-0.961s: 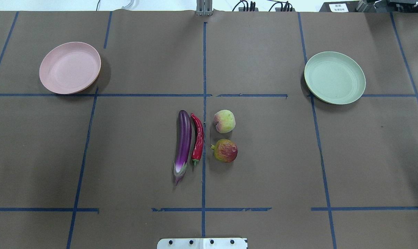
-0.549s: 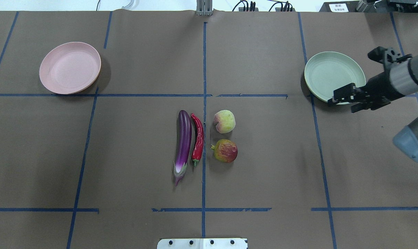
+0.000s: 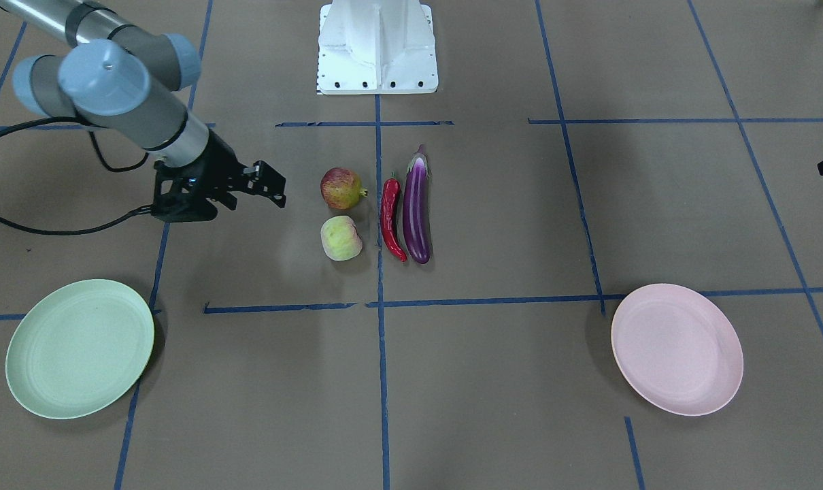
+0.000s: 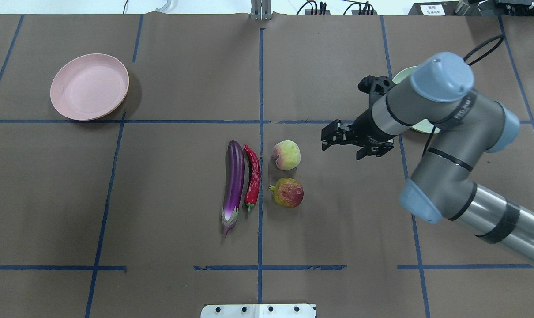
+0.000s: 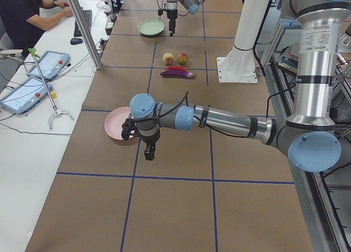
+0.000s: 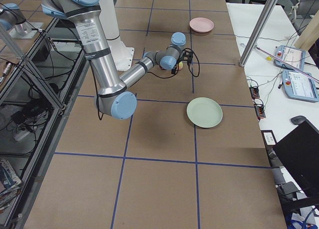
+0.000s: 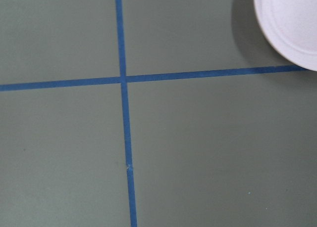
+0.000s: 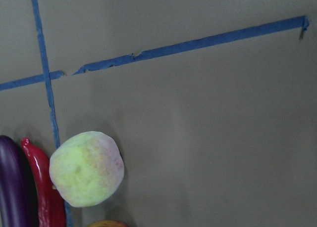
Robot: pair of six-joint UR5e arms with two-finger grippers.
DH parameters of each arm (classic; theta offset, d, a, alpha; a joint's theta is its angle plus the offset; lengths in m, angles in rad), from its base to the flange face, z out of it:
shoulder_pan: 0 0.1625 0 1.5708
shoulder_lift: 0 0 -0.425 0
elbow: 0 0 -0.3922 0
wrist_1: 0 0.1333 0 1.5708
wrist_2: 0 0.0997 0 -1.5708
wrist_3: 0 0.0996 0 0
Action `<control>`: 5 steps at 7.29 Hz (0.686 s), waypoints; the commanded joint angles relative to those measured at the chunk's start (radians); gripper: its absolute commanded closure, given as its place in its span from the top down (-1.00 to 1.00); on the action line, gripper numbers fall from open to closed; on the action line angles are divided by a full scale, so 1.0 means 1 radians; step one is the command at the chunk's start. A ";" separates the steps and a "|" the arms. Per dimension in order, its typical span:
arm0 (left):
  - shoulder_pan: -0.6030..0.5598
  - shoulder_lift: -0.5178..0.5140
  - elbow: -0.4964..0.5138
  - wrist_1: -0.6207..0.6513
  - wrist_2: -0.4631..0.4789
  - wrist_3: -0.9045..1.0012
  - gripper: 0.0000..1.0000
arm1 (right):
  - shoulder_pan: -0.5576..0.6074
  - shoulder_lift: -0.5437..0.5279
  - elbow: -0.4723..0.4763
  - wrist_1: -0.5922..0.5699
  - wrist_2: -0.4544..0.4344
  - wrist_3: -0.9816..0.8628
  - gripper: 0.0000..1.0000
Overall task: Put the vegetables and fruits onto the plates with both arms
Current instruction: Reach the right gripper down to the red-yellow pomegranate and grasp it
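The purple eggplant and red chili lie side by side at the table's middle. The peach and pomegranate sit just right of them. My right gripper is open and empty, hovering right of the peach; its wrist view shows the peach at lower left. The mint plate is empty, and my right arm covers most of it in the overhead view. The pink plate is empty. My left gripper hangs beside the pink plate; I cannot tell whether it is open.
The white base block stands at the robot's side of the table. Blue tape lines cross the brown cover. A white side table with tablets and a seated person lie beyond the far edge.
My right arm has swept in from the right edge, passed over the mint plate and moved left to just right of the peach. The fruits, vegetables and plates have not moved.
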State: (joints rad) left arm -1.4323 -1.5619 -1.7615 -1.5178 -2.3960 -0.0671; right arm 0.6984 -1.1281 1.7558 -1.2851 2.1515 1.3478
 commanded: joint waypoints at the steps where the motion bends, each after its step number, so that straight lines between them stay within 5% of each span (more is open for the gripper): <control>1: 0.013 -0.004 -0.003 -0.009 -0.006 0.000 1.00 | -0.110 0.100 0.002 -0.166 -0.148 0.047 1.00; 5: 0.013 -0.007 -0.004 -0.009 -0.008 0.001 1.00 | -0.240 0.125 -0.010 -0.224 -0.281 0.069 1.00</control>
State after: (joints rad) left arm -1.4190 -1.5685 -1.7655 -1.5262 -2.4026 -0.0664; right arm 0.4953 -1.0063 1.7494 -1.5007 1.9034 1.4005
